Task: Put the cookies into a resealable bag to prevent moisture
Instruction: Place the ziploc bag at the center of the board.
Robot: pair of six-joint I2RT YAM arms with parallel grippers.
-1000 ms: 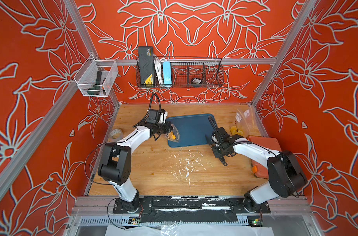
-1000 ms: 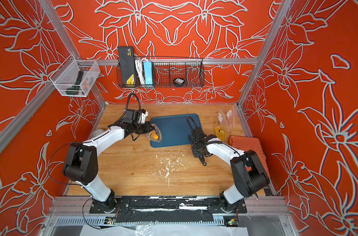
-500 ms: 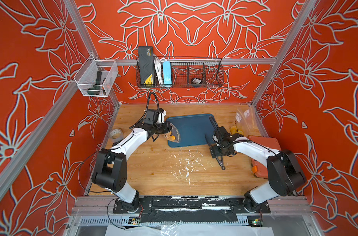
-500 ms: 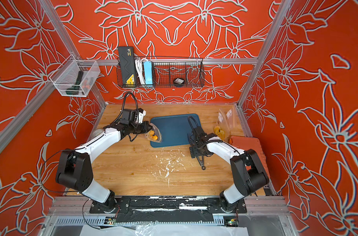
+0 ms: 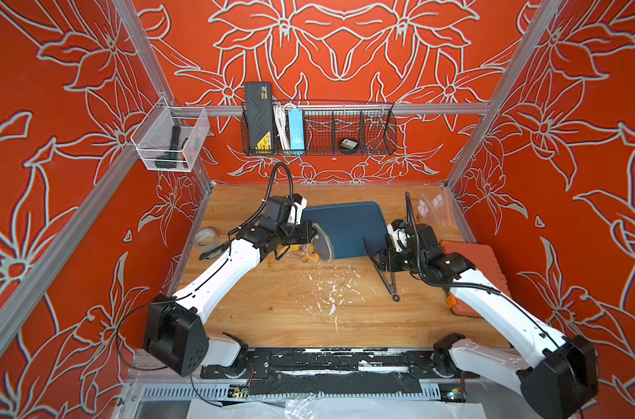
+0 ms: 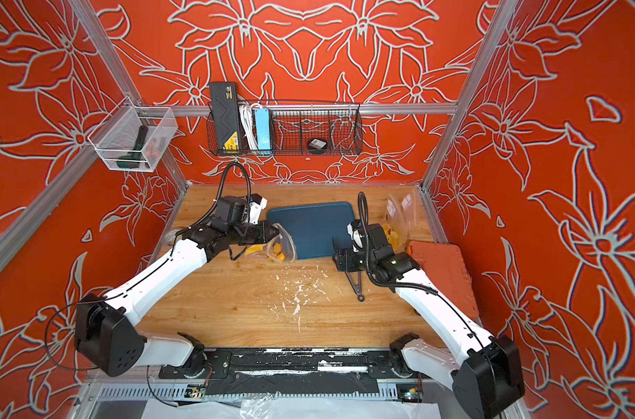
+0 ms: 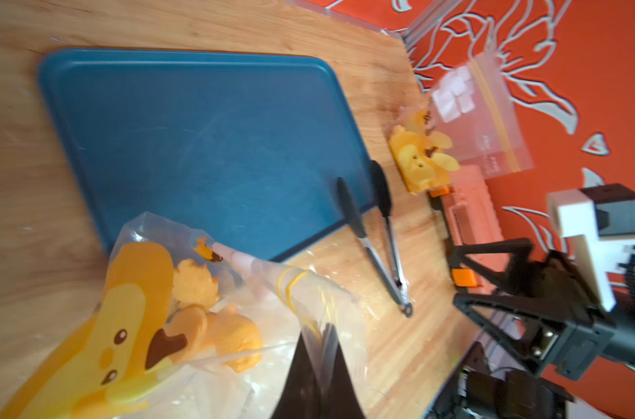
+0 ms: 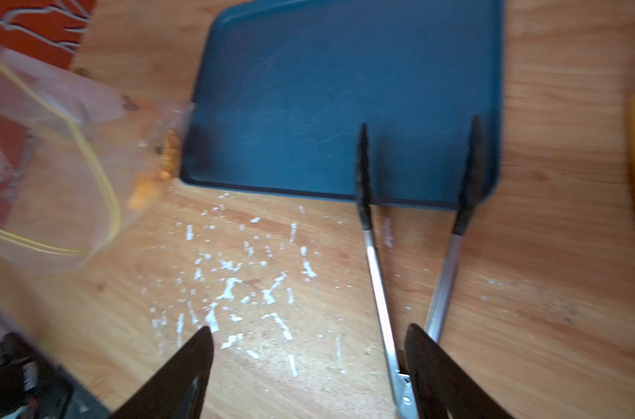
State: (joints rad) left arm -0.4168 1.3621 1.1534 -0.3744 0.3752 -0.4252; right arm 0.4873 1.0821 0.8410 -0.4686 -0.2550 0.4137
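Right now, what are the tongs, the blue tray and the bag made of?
Tongs: shiny metal arms, probably steel, with matte black tips, maybe silicone or plastic. Tray: smooth dull blue surface with faint scratches, likely plastic. Bag: thin clear plastic; the cookies show through.

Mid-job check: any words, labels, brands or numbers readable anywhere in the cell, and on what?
Nothing can be read in these views.
Black box in the wire basket: yellow label, print too small.
Round black item in that basket: white label, too small.
Spare clear bag by the wall: white patches and faint print, blurred.
Cookie bag: cartoon animal print, no words.
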